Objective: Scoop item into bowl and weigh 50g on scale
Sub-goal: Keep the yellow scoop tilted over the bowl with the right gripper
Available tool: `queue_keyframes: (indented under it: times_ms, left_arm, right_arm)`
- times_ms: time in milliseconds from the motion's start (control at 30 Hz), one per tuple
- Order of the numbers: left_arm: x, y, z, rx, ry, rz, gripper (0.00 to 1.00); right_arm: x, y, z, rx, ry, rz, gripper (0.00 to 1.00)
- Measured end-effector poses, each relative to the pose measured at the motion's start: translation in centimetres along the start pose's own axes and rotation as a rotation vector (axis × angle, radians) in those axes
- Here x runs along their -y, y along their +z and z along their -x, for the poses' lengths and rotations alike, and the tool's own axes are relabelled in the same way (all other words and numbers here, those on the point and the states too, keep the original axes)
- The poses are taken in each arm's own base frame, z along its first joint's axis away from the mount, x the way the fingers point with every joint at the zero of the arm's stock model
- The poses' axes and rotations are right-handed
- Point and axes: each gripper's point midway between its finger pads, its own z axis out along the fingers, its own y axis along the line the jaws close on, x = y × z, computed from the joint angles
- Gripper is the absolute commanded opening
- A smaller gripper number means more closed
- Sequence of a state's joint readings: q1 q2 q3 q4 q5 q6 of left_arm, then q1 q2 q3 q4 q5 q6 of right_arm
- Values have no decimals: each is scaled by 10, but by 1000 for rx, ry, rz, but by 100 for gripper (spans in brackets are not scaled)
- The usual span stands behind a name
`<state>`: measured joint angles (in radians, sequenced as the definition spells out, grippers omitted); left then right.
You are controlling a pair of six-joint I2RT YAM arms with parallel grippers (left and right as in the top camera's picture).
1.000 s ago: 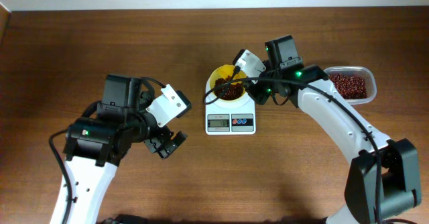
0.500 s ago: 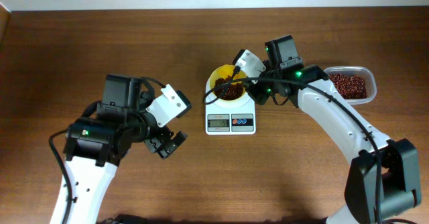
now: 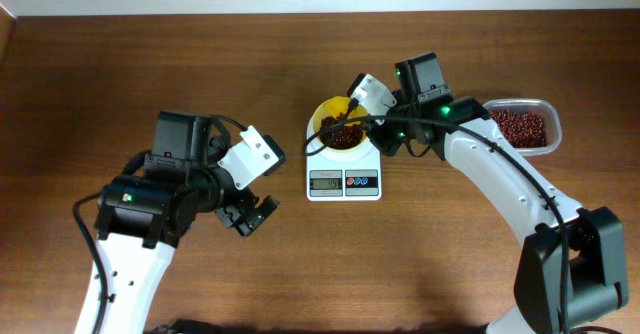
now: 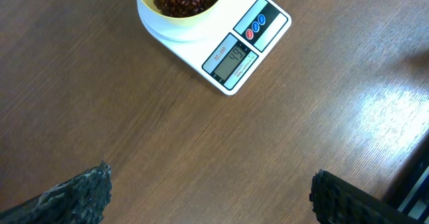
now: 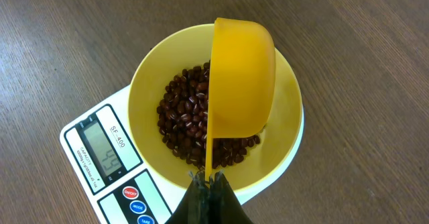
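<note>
The pale-yellow bowl (image 3: 322,121) stands on the white scale (image 3: 344,182) and holds dark red-brown beans (image 3: 341,137). My right gripper (image 5: 208,178) is shut on the thin handle of a yellow scoop (image 5: 242,76), which is tipped on its side above the beans (image 5: 184,120) inside the bowl (image 5: 144,83). The display of the scale (image 5: 100,150) reads 49. My left gripper (image 4: 211,198) is open over bare wood, its fingers (image 4: 80,194) wide apart, well short of the scale (image 4: 244,53) and bowl (image 4: 175,21). In the overhead view the left gripper (image 3: 252,217) sits left of the scale.
A clear plastic tub (image 3: 548,124) of the same beans stands at the right, behind my right arm. The table's far edge meets a pale wall along the top of the overhead view.
</note>
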<state>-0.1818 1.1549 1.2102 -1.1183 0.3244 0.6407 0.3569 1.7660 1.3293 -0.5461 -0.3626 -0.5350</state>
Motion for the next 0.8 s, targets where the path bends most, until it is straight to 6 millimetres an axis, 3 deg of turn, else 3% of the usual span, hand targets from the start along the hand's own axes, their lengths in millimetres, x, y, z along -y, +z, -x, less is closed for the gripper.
queue_keyframes:
  times_ms: [200,333,800]
  left_arm:
    - [0,0,0,0,0,0,99]
    - [0,0,0,0,0,0,99]
    - [0,0,0,0,0,0,99]
  right_arm:
    - [0,0,0,1,-1,-1,4]
    - [-4,-16,2,-9,2,-5,4]
    - [-3,-16,-1,-26,5,-15,4]
